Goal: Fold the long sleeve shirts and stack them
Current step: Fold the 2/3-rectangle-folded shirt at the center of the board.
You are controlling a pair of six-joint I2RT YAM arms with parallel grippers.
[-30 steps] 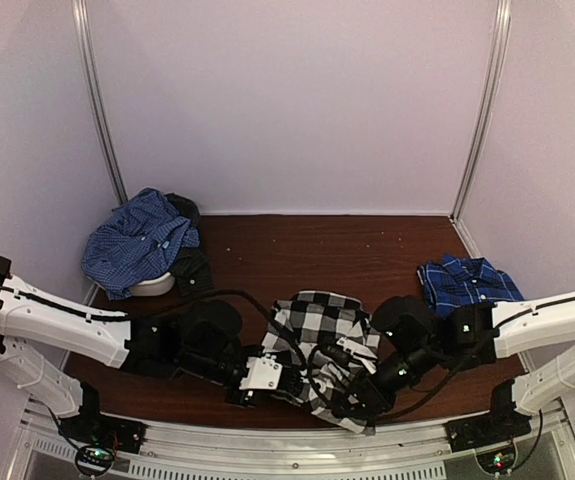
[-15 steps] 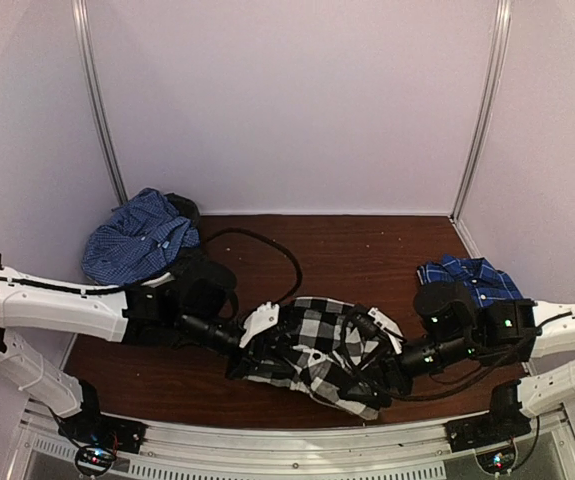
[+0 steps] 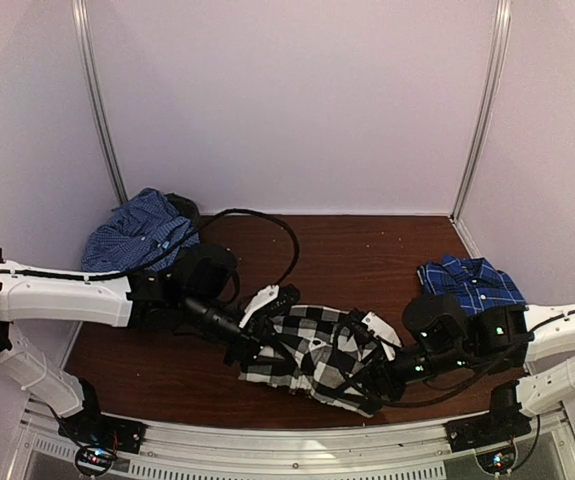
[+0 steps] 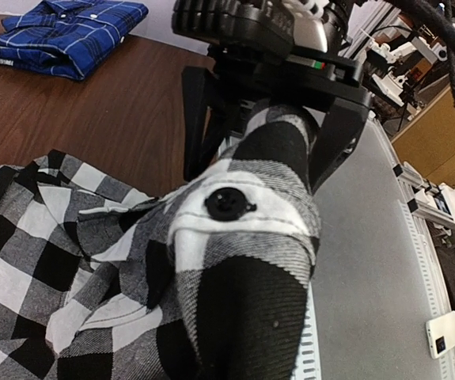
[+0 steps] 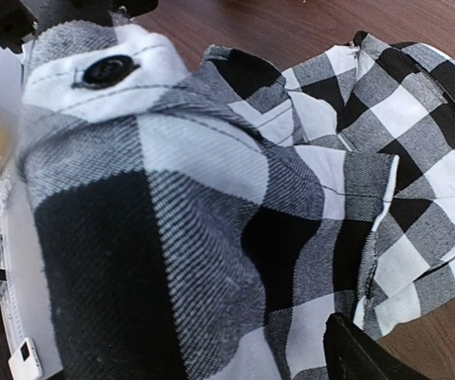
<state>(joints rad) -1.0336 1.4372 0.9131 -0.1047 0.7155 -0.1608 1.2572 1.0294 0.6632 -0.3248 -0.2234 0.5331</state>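
Pinches the buttoned cuff [image 4: 231, 204] of the black-and-white shirt [image 3: 312, 345] in the left fingers [image 3: 245, 345], fully closed. Straddles that cuff with the right fingers [image 4: 198, 119], spread wide, gripping nothing. Lies crumpled near-middle on the counter [image 3: 347, 250], long axis left-right, between both arms.

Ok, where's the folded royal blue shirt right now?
In the top view the folded royal blue shirt lies at the right edge of the table, just beyond the right arm.
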